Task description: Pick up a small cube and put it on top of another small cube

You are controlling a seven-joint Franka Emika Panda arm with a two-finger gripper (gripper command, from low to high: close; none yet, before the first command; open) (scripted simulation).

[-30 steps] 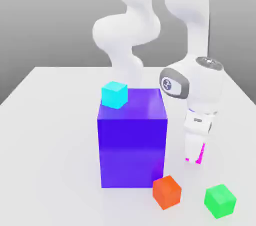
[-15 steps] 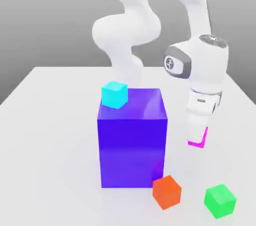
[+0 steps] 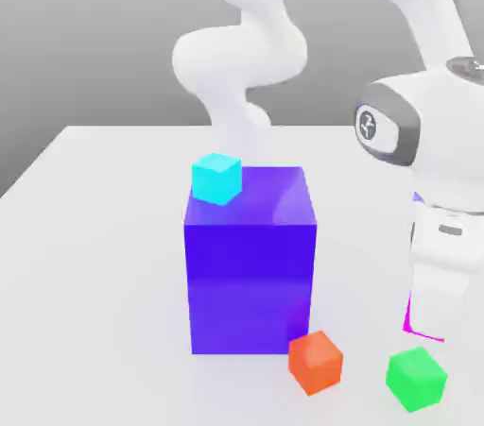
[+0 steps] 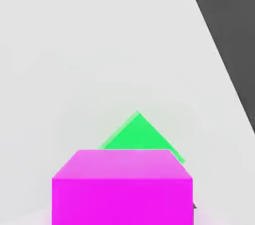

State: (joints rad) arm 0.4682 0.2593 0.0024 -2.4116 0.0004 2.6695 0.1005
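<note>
gripper (image 3: 423,325) grips pink cube (image 4: 122,187) | I hold it above green cube (image 4: 141,135) for stacking

Pink cube (image 4: 122,189) hides part of green cube (image 4: 141,136), seemingly.

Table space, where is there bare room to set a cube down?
The table is bare across the exterior view's left, beside the blue block, and behind it near the arm. It is crowded at the front right: orange cube, green cube and the claw with the pink cube.
</note>
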